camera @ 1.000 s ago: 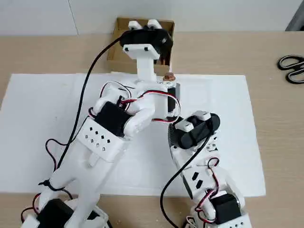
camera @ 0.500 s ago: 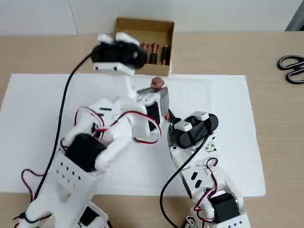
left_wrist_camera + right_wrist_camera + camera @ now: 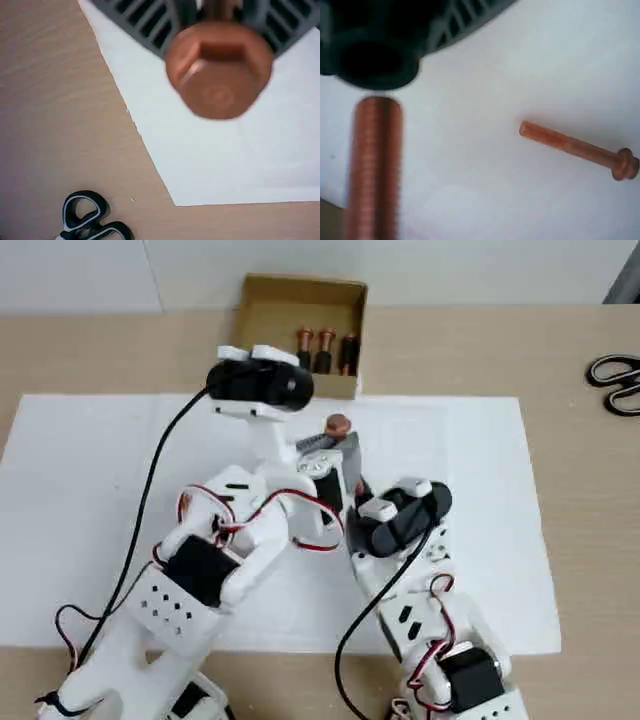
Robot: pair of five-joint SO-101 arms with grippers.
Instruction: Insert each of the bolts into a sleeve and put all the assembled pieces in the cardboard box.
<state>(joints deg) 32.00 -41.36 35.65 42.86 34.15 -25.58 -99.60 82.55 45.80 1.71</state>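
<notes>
My left gripper [image 3: 335, 445] is shut on a copper bolt [image 3: 337, 424], head up, above the white paper just in front of the cardboard box [image 3: 255, 335]. In the left wrist view the bolt's hexagonal head [image 3: 218, 70] sits between the grey fingers [image 3: 140, 20]. My right gripper [image 3: 362, 492] is close beside it, shut on a black sleeve [image 3: 375, 62] with its bore facing the camera. The held bolt's threaded shaft [image 3: 372, 165] hangs right next to that sleeve. A second copper bolt [image 3: 580, 150] lies loose on the paper. Three assembled pieces [image 3: 325, 348] stand in the box.
The white paper [image 3: 90, 500] covers the middle of the wooden table. Black-handled scissors [image 3: 615, 380] lie on bare wood at the far right and also show as scissors [image 3: 92, 220] in the left wrist view. The left arm's cable loops over the paper's left half.
My left arm has drawn back from over the box toward the paper's middle, carrying the bolt down beside the right gripper. The right arm has shifted slightly left.
</notes>
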